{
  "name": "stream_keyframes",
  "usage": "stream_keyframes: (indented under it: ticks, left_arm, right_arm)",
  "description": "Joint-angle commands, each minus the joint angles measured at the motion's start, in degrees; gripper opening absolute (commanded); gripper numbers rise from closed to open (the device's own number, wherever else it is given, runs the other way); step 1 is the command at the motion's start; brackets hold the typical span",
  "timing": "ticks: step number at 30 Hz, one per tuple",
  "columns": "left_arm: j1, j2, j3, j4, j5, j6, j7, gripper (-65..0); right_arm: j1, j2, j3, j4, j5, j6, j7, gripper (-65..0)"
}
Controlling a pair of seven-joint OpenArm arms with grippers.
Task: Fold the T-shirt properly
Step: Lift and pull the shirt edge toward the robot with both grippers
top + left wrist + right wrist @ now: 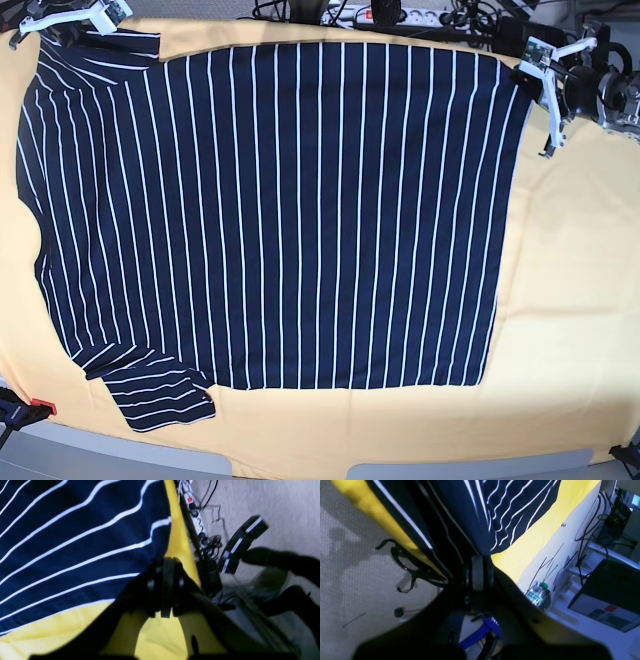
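A: Cloth first. What are we dealing with?

B: T-shirt (300, 220), dark navy with thin white stripes, its far edge held up in the air by both hands, its near part lying on the yellow cloth (570, 300) that covers the worktop. I'd judge it light, soft and limp: it will sag and wrinkle wherever it isn't supported, so it wants lifting by corners or hems.

A: Going left to right in the base view, relative to the shirt?

B: At the shirt's far left corner sits the right hand (70, 18), closed on a fold of the fabric; its wrist view shows striped cloth running into the shut jaws. Below that, a sleeve lies folded at the near left edge. At the far right corner is the left hand (545, 62), also closed, pinching the shirt's edge.

A: Any containers?

B: Only a plastic bottle (537, 595) with a green cap, beyond the worktop. Contents I cannot tell. A power strip (193, 510) lies behind the shirt's far edge.
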Motion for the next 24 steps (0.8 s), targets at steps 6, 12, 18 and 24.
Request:
stream_keyframes:
  ticks: [6, 12, 18, 24]
  left_arm:
    - [-0.5, 1.9, -0.5, 0.5, 3.8, 2.1, -0.2, -65.0]
    - [-4.5, 8.6, -0.5, 0.5, 4.4, 3.6, 2.0, -65.0]
    - [-9.1, 10.4, -0.5, 0.4, 4.4, 7.9, 2.8, -65.0]
    - [-14.5, 12.3, -0.5, -0.4, 4.2, 9.0, 5.0, -65.0]
  right_arm:
    - [7.8, 0.4, 0.3, 0.7, 2.4, 3.1, 4.2, -65.0]
    - [14.6, 1.5, 1.0, 0.7, 5.8, 5.8, 5.0, -65.0]
    - [14.7, 6.5, 8.3, 0.7, 8.3, 5.6, 7.0, -65.0]
    - [19.0, 8.1, 14.5, -1.6, 24.0, 12.7, 15.1, -65.0]
